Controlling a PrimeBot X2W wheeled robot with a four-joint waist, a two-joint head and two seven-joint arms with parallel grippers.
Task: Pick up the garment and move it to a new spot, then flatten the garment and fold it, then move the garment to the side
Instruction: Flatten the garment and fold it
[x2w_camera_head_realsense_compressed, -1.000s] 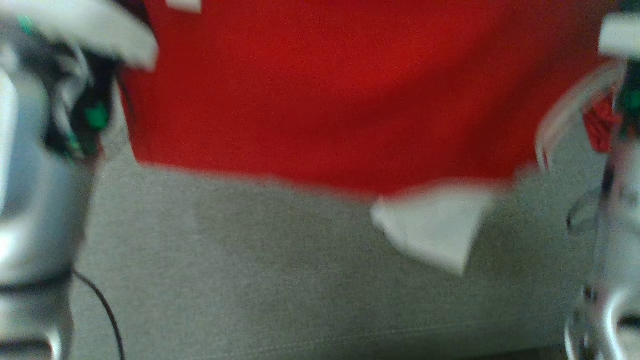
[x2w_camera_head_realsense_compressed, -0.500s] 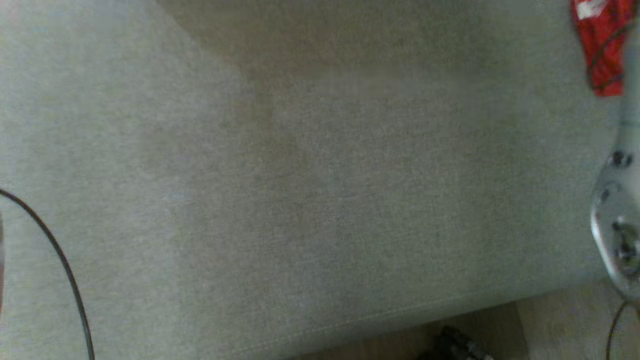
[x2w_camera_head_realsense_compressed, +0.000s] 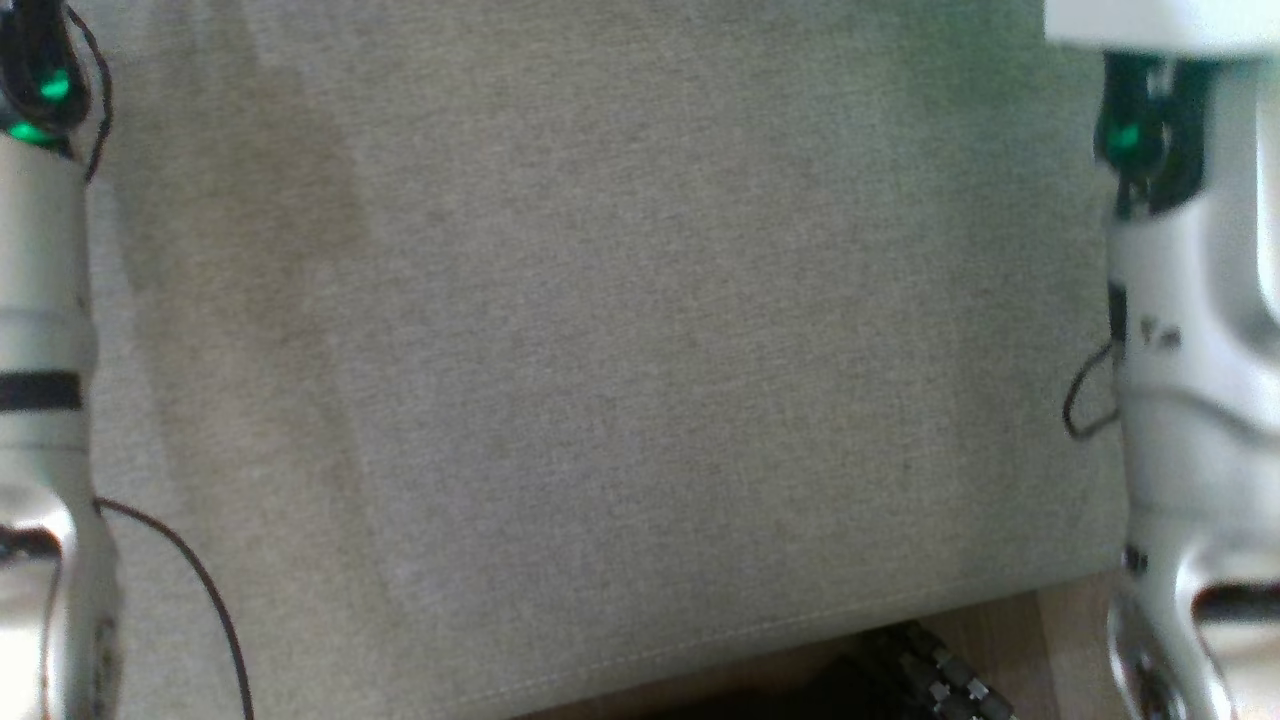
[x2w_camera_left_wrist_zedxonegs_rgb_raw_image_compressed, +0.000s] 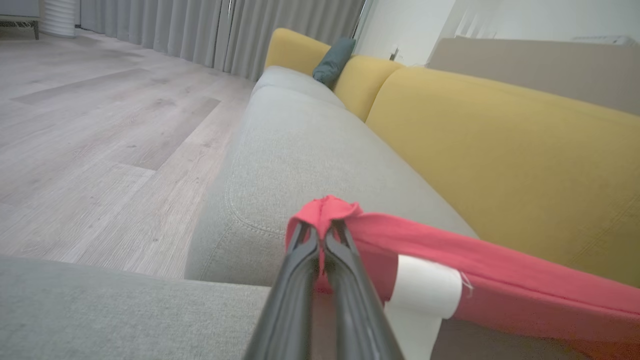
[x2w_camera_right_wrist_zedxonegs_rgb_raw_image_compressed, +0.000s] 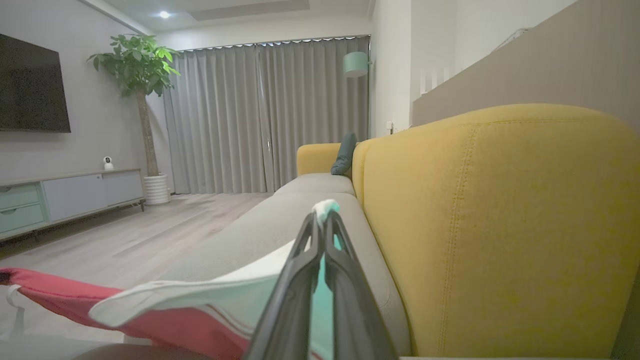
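Head view: grey woven sofa seat (x2w_camera_head_realsense_compressed: 620, 350), likely landing spot. Left wrist view: left pincer (x2w_camera_left_wrist_zedxonegs_rgb_raw_image_compressed: 321, 227) clamped on red cloth garment (x2w_camera_left_wrist_zedxonegs_rgb_raw_image_compressed: 500, 280), stretched above seat. Right wrist view: right pincer (x2w_camera_right_wrist_zedxonegs_rgb_raw_image_compressed: 322, 217) clamped on its white-teal edge. Lower both level, cloth taut.

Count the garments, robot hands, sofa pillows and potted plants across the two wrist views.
red garment: 1
hands: 2 (left hand, right hand, each pinching the garment)
pillow: 1
potted plant: 1
Total: 5
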